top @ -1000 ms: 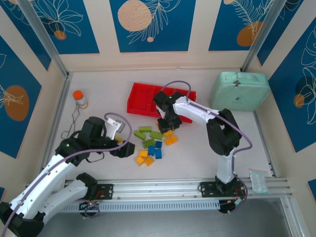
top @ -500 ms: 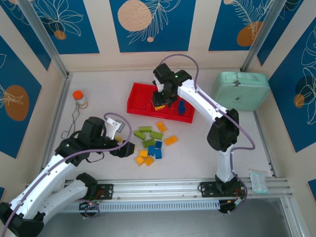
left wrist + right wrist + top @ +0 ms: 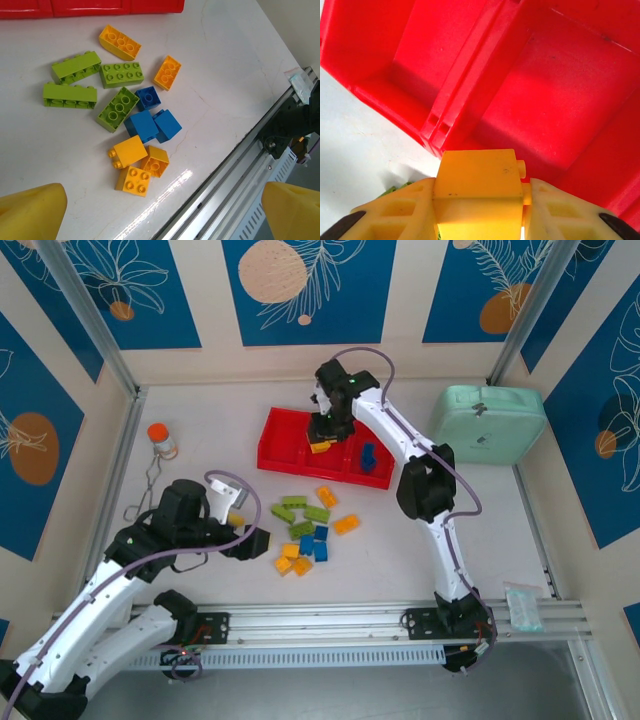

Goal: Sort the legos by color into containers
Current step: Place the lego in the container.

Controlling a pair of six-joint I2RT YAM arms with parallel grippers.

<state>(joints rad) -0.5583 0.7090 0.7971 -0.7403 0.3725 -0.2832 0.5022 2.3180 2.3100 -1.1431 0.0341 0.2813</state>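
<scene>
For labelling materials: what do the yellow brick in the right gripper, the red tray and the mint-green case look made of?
The yellow brick: hard moulded plastic, smooth satin, crisp edges and side stud. The red tray: moulded plastic, semi-gloss, soft highlights and moulded dividers. The mint-green case: likely plastic or a fabric-covered shell; too small to tell.

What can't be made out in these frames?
Top view: right gripper and its yellow brick cover part of the red tray's middle compartment.
Left wrist view: red tray cut off by the top edge, contents unseen; left gripper's fingers cut off at the bottom.
Right wrist view: green bit beside a finger, mostly hidden by it, unidentifiable.
</scene>
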